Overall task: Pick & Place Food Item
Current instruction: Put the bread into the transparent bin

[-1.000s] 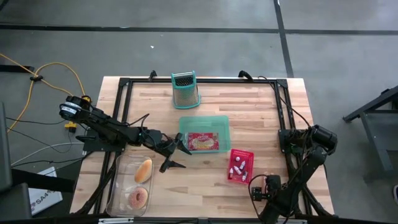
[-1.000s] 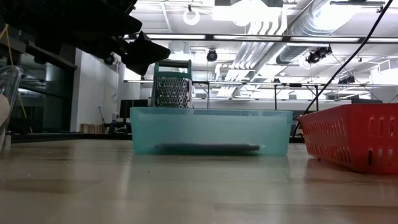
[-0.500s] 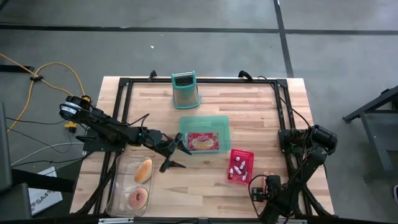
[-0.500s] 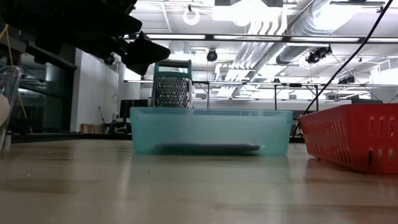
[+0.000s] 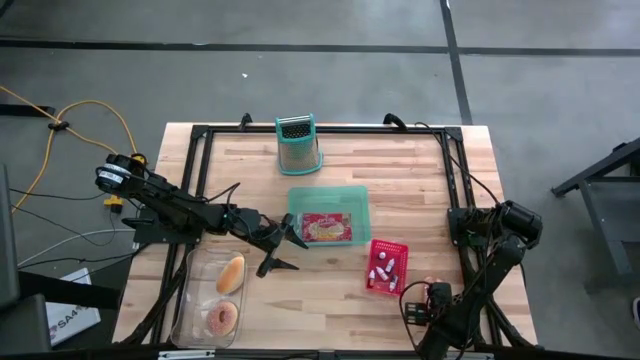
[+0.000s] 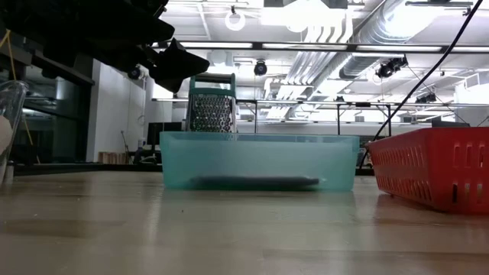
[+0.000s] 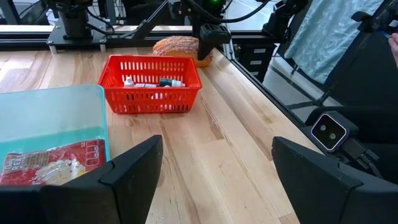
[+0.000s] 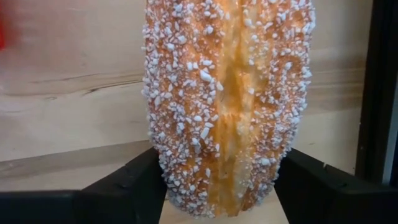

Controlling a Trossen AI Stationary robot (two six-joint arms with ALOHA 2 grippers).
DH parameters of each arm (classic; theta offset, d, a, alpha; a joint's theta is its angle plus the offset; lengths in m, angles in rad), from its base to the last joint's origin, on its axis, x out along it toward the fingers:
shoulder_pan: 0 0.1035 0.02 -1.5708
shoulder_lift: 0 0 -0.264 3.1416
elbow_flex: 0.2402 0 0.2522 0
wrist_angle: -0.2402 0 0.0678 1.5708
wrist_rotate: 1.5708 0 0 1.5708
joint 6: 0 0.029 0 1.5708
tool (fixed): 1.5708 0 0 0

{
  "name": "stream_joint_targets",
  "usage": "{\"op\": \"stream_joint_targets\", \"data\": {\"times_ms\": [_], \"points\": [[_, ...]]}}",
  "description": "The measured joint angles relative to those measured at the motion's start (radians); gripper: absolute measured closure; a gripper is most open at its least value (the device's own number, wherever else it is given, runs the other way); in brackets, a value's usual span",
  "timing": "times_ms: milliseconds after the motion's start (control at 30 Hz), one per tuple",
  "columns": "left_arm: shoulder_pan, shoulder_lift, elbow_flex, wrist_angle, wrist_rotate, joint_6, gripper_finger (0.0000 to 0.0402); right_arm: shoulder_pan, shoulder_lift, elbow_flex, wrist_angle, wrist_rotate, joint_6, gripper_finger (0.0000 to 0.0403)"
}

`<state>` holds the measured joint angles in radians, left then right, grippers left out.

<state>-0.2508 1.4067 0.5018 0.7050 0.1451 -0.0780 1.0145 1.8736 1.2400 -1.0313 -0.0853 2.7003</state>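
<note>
Right wrist view is showing the right hand point(image 8: 217, 186) grasping a sugar-crusted pastry point(image 8: 227, 99) over the counter point(image 8: 68, 81); left hand point(image 5: 283, 250) is hanging released.

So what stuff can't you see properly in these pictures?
- Right gripper: the sugared pastry fills the right wrist view; whether the fingers touch it is hidden.
- Same pastry, high view: nearly hidden by the right arm.
- Red basket: its little items are too small to name from above.
- Packet in the teal bin: in the low view, just a dark blur through the wall.
- Clear tray: cut off by the low view's edge.
</note>
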Motion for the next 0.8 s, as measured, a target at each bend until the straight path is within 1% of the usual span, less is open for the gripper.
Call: {"op": "stream_joint_targets", "data": {"times_ms": [233,400,800], "points": [[0.000,0.000,0.000,0.000,0.000,0.000,0.0107,0.000,0.000,0.000,0.000,0.002,0.000,0.0196],[0.000,0.000,0.000,0.000,0.000,0.000,0.0107,0.000,0.000,0.000,0.000,0.004,0.000,0.0213],[0.000,0.000,0.000,0.000,0.000,0.000,0.0107,0.000,-0.001,0.000,-0.001,0.005,0.000,0.0205]]}}
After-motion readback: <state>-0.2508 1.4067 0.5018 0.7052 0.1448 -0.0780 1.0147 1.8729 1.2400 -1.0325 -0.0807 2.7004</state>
